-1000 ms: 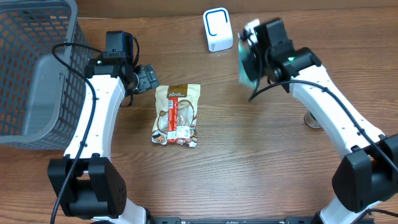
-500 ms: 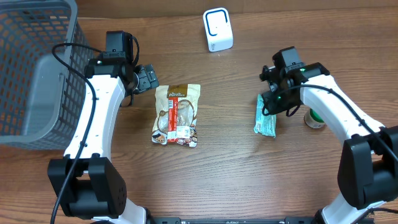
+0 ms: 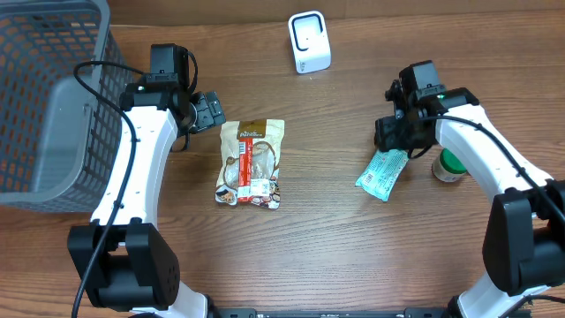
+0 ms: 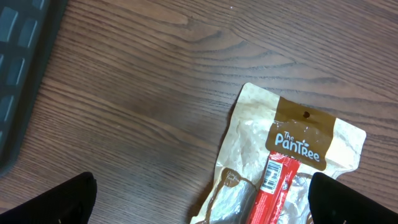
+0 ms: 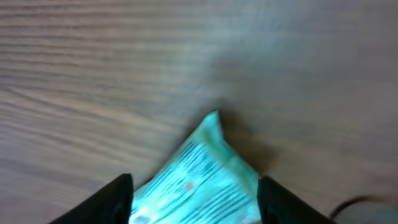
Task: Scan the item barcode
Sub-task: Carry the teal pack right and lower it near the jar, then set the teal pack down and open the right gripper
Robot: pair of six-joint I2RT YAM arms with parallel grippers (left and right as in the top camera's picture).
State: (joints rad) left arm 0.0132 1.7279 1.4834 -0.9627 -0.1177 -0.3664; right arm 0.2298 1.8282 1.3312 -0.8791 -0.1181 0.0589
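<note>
the left end effector is being held wide open and empty, down-left of the white scanner, beside the top of a brown snack pouch lying flat on the desk. down-right of the scanner, the teal packet is being straddled at its upper end by the right end effector, jaws partly apart; contact cannot be told. the packet is being judged light, limp and crinkly, best pinched across a sealed end, leaving the printed face uncovered.

Mock shop checkout is being shown: plastic basket, white scanner, packaged snacks are being staged on wooden tabletop.
</note>
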